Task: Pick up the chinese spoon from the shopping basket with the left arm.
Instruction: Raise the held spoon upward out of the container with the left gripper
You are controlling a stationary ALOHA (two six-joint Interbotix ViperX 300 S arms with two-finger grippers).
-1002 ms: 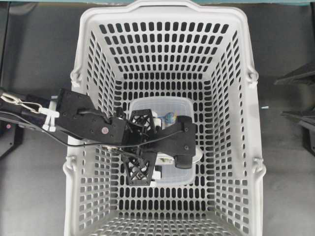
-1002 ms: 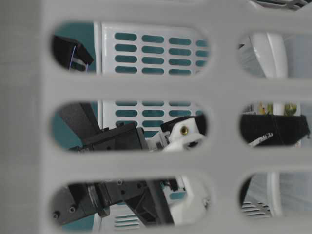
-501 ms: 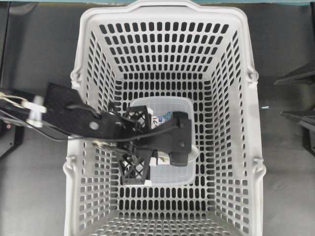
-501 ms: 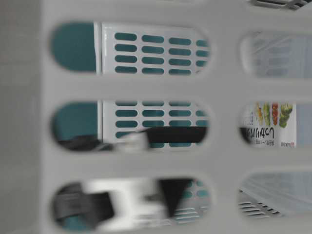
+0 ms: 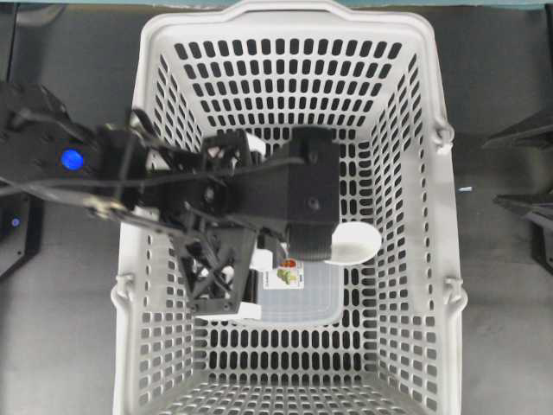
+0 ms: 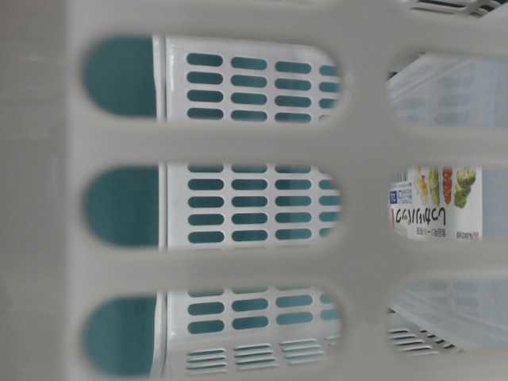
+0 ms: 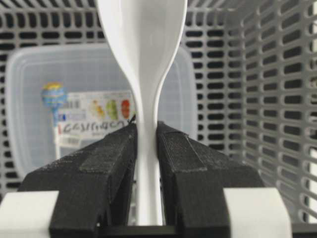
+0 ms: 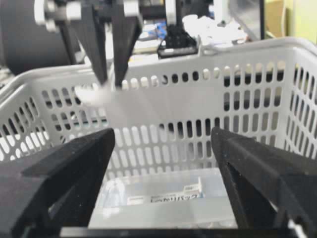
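Observation:
My left gripper (image 7: 147, 131) is shut on the handle of the white chinese spoon (image 7: 143, 59), whose bowl points away from the wrist. In the overhead view the spoon's bowl (image 5: 355, 242) sticks out from under the raised left wrist (image 5: 302, 194), above the inside of the light-grey shopping basket (image 5: 436, 216). The right wrist view shows the spoon as a white blur (image 8: 101, 96) hanging from the left fingers (image 8: 121, 39) above the basket. My right gripper (image 8: 163, 144) is open and empty, outside the basket's side wall.
A clear lidded container with a label (image 5: 298, 290) lies on the basket floor below the spoon; it also shows in the left wrist view (image 7: 59, 119) and the table-level view (image 6: 436, 202). The basket's slotted walls (image 7: 277, 99) stand all around.
My left arm has risen from low over the container, carrying the spoon up with it. The gripper has left the table-level view, and the container's label is now uncovered.

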